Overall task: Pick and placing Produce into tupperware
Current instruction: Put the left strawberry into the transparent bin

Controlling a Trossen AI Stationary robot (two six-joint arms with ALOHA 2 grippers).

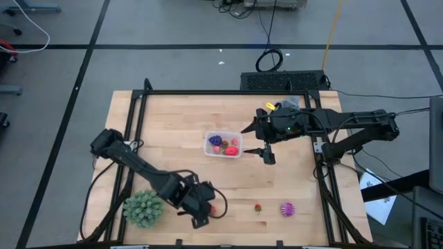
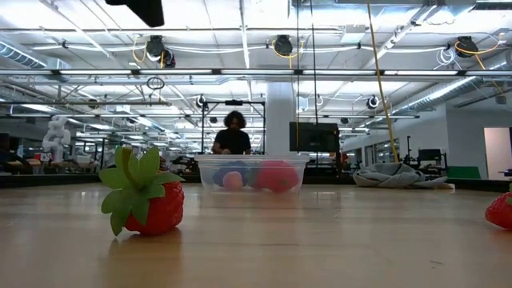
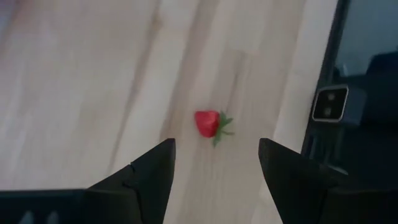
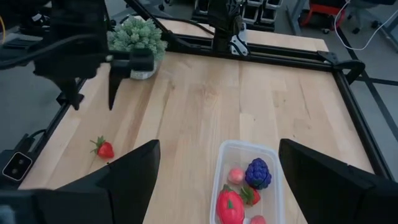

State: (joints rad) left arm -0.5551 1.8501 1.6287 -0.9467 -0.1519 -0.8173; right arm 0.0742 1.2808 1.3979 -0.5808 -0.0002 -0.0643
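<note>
The clear tupperware (image 1: 223,144) sits mid-table with red, pink and purple fruits inside; it also shows in the right wrist view (image 4: 249,186) and the low view (image 2: 250,172). A red strawberry (image 1: 258,207) lies on its side near the table's near edge, and the magenta spiky ball (image 1: 287,209) lies to its right. My left gripper (image 1: 203,209) is open, high and left of the strawberry (image 3: 208,123), pointing at it without touching. My right gripper (image 1: 257,141) is open and hovers just right of the tupperware.
The large green potted plant (image 1: 144,207) sits by the near-left corner, beside my left arm. A black frame (image 1: 208,92) borders the table. A small camera (image 3: 329,102) is mounted at the near edge. A red thing (image 2: 500,210) is cut off by the low view's edge. A person (image 2: 232,132) stands far behind.
</note>
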